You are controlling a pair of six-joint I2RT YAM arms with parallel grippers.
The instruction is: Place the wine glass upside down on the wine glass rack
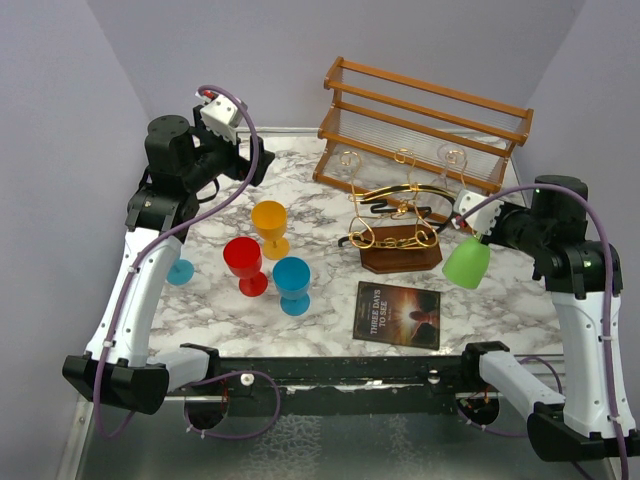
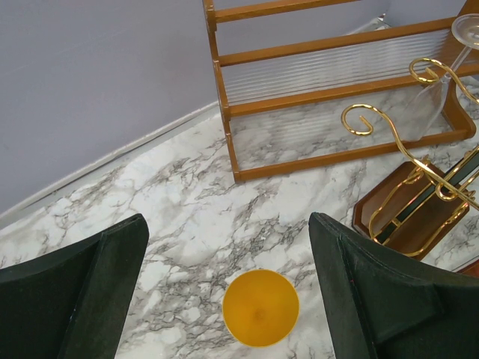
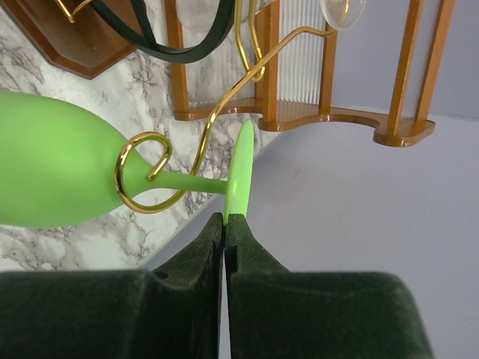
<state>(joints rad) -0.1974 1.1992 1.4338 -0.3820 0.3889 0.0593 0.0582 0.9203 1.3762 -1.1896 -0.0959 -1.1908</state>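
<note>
My right gripper [image 1: 468, 215] [image 3: 225, 218] is shut on the foot rim of a green wine glass [image 1: 466, 263] [image 3: 52, 172]. The glass hangs bowl down at the right end of the wine glass rack [image 1: 400, 225], a gold wire stand on a dark brown base. In the right wrist view its stem lies behind a curly gold loop [image 3: 138, 183] of the rack. My left gripper [image 1: 250, 160] [image 2: 227, 221] is open and empty, high above a yellow wine glass [image 1: 270, 225] [image 2: 260, 307]. The rack also shows in the left wrist view [image 2: 419, 202].
A red glass [image 1: 244, 262] and a blue glass [image 1: 292, 280] stand near the yellow one. A light blue glass [image 1: 180, 270] is partly hidden behind the left arm. A dark book [image 1: 398, 314] lies in front of the rack. A large wooden slatted rack [image 1: 425, 120] stands behind it. A clear glass [image 1: 450, 165] hangs on the gold rack.
</note>
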